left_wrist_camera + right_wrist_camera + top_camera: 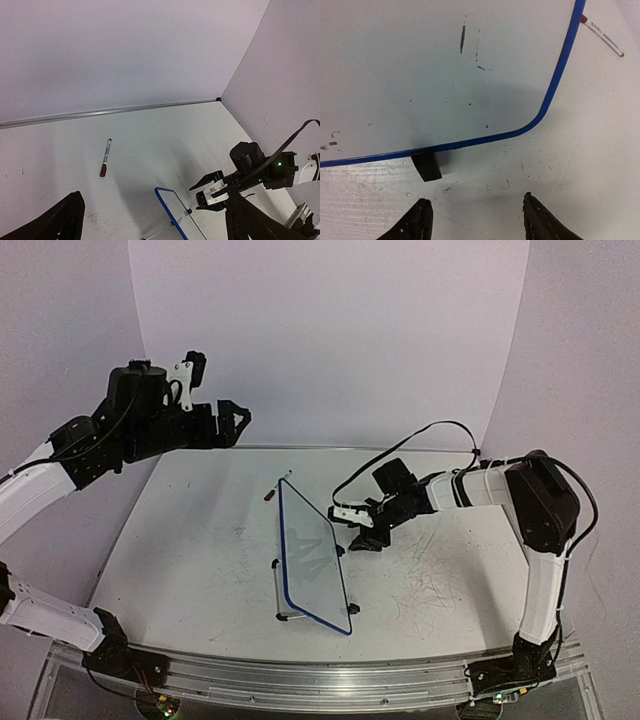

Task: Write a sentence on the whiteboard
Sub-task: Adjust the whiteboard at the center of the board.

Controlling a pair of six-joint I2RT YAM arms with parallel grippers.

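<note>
The whiteboard (318,540), white with a thin blue frame, stands tilted on the table's middle. The dark marks (308,560) on its face are only a few small stray strokes, not writing. In the right wrist view its rounded corner (445,65) fills the top, with short dark strokes (462,39) and a black clip foot (426,166). My right gripper (477,207) is open just in front of that foot with nothing between its fingers; from above it (360,537) sits at the board's right edge. My left gripper (240,421) hangs high at the back left, open and empty (155,230).
A red-capped marker (277,486) lies on the table behind the board, also seen in the left wrist view (105,158) and the right wrist view (602,34). Grey scuff scribbles (430,585) cover the tabletop on the right. Purple walls close the back and sides.
</note>
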